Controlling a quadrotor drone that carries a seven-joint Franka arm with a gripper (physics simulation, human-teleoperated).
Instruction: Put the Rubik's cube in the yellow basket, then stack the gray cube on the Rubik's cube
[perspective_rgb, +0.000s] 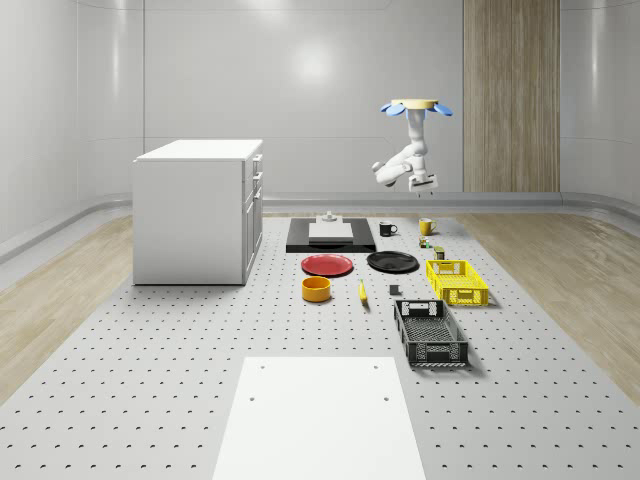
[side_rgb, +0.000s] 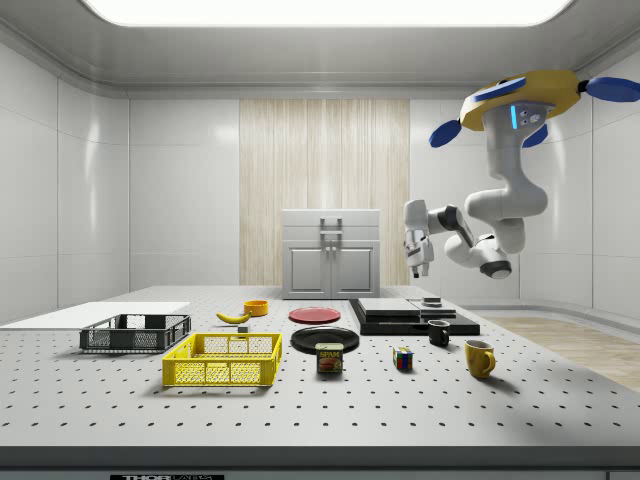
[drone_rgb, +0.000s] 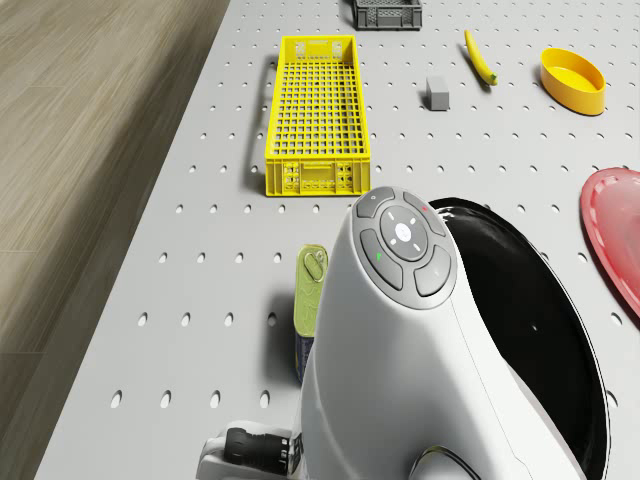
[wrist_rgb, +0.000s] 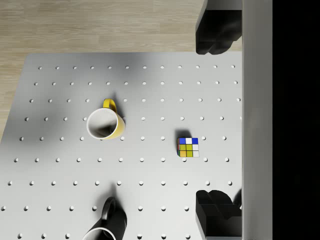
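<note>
Drone (side_rgb: 530, 98) hovers above table — end effector (wrist_rgb: 216, 122) spread over multicolored Rubik's cube (wrist_rgb: 188, 147).

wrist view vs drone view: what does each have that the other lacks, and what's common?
Wrist view alone: the Rubik's cube on the perforated table, a yellow mug, a black mug, and the gripper high above the table with its fingers wide open, the cube showing between them.

Drone view alone: the yellow basket, the gray cube, a banana, a yellow bowl, a can, a black plate, a red plate and the arm's wrist housing.

Common: the table and the wood floor beside it.
</note>
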